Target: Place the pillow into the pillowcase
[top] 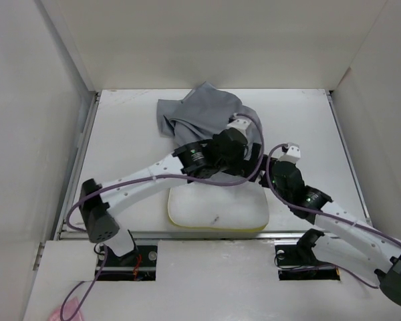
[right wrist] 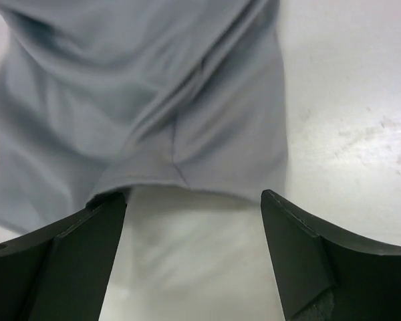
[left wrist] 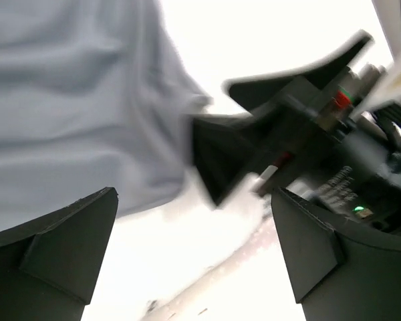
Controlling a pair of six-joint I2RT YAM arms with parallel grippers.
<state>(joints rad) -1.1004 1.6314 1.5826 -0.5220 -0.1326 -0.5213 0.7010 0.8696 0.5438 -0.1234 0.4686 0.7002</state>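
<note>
The grey pillowcase (top: 200, 114) lies bunched at the back centre of the table. The white pillow (top: 217, 208) with its yellow edge lies in front of it, its far part under the arms. My left gripper (top: 248, 159) is open over the pillow's far edge. In the left wrist view (left wrist: 194, 221) it is empty, with grey cloth (left wrist: 73, 107) at upper left and white pillow (left wrist: 207, 274) below. My right gripper (top: 266, 166) is close beside it. In the right wrist view (right wrist: 194, 197) it is open at the pillowcase hem (right wrist: 180, 134), with pillow (right wrist: 187, 261) between the fingers.
White enclosure walls (top: 27, 134) stand on the left, right and back. The white table (top: 307, 120) shows bare to the right of the cloth, also in the right wrist view (right wrist: 347, 100). The right gripper's body (left wrist: 301, 114) fills the upper right of the left wrist view.
</note>
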